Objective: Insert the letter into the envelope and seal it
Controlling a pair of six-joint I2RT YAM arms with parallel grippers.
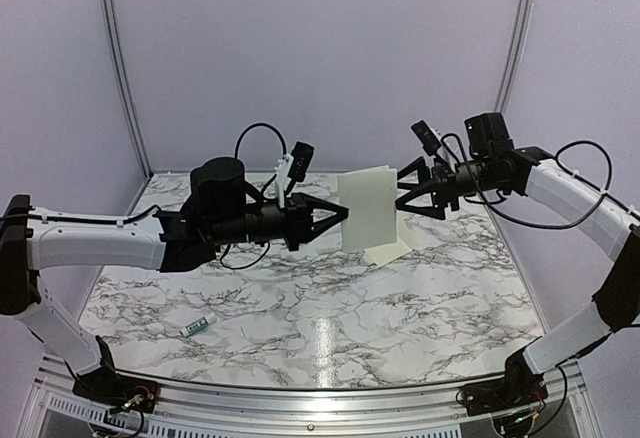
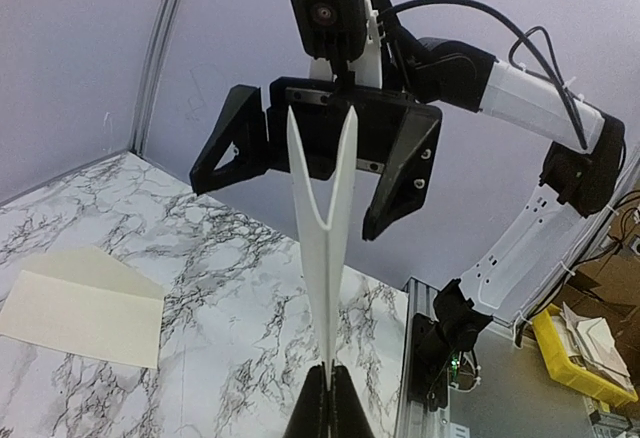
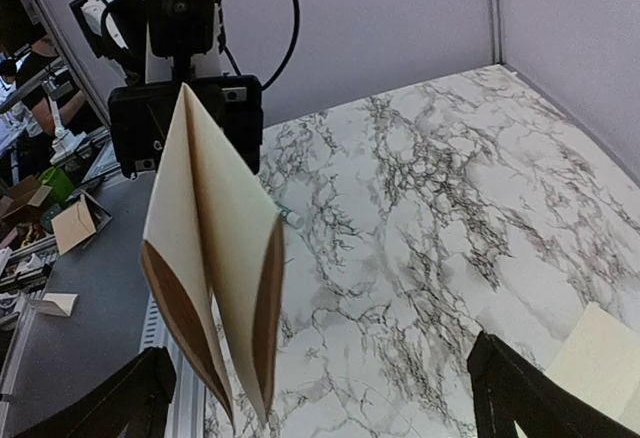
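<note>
My left gripper (image 1: 340,215) is shut on the left edge of the letter (image 1: 368,208), a folded white sheet held upright in the air over the middle of the table. In the left wrist view the letter (image 2: 325,238) rises from my shut fingertips (image 2: 330,403) and splays open at its far end. My right gripper (image 1: 400,190) is open just right of the letter's free edge, its jaws on either side of it without touching. In the right wrist view the letter (image 3: 210,258) hangs between my wide-open fingers (image 3: 110,398). The cream envelope (image 1: 390,251) lies flat on the table below, flap open.
A small white-and-green glue tube (image 1: 198,325) lies on the marble table (image 1: 300,298) at the front left; it also shows in the right wrist view (image 3: 290,218). The envelope shows at left in the left wrist view (image 2: 80,303). Purple walls enclose the back and sides.
</note>
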